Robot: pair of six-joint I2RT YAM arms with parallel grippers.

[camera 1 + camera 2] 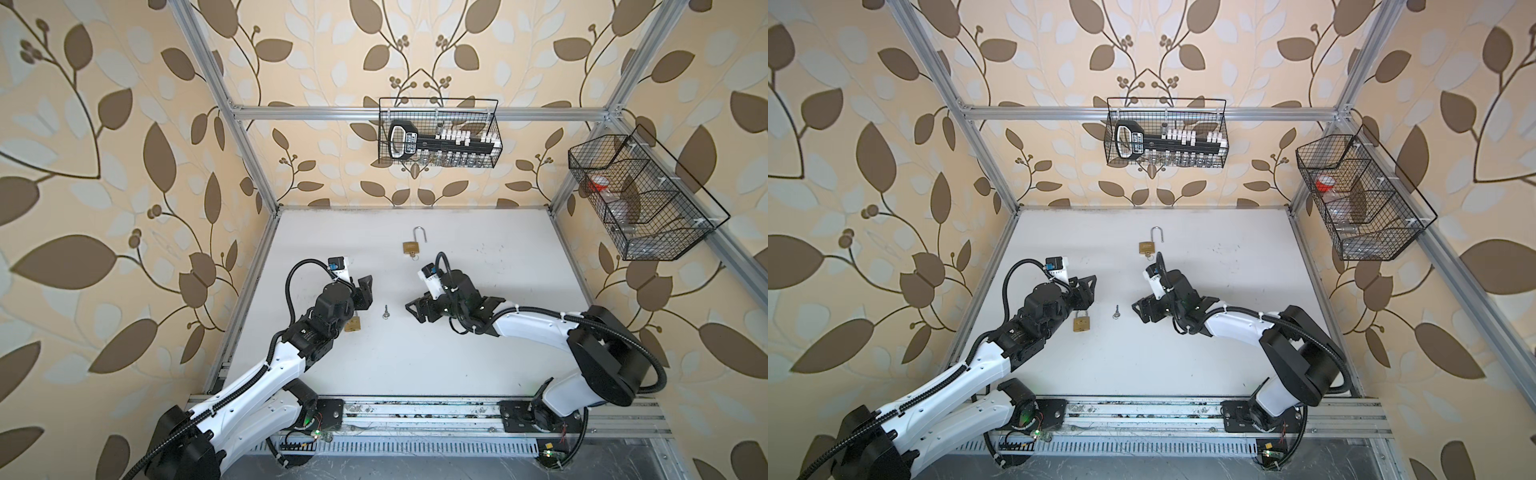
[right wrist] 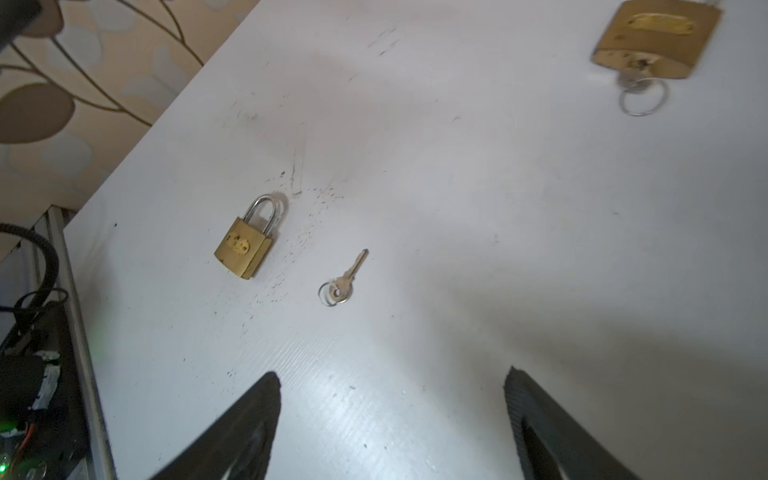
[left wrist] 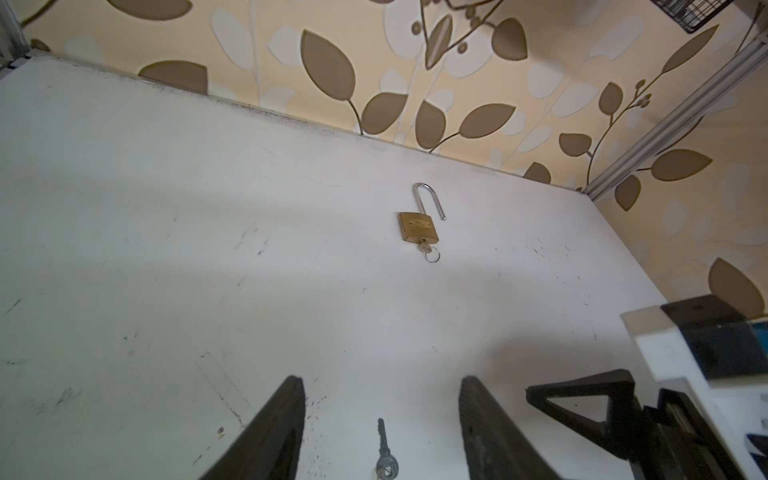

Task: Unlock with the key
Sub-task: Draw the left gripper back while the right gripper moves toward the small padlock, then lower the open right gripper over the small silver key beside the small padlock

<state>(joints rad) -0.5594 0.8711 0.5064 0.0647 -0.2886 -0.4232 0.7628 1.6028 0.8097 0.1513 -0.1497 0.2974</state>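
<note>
**Hovering pincers flanked a loose key**

In both top views the key (image 1: 386, 312) (image 1: 1116, 312) lay flat on the white table (image 1: 457, 353). It sat between the left gripper (image 1: 367, 291) and the right gripper (image 1: 412, 309), touching neither. A shut padlock (image 1: 1081, 323) lay just beside the left gripper. An open padlock (image 1: 410, 246), with its own key inserted, lay farther back.

In the left wrist view the left fingers (image 3: 286, 415) stood apart and empty, and the key (image 3: 384, 453) showed between them.

In the right wrist view the right fingers (image 2: 257, 407) stood wide apart and empty. The key (image 2: 343, 280) and shut padlock (image 2: 245, 243) lay ahead.
</note>
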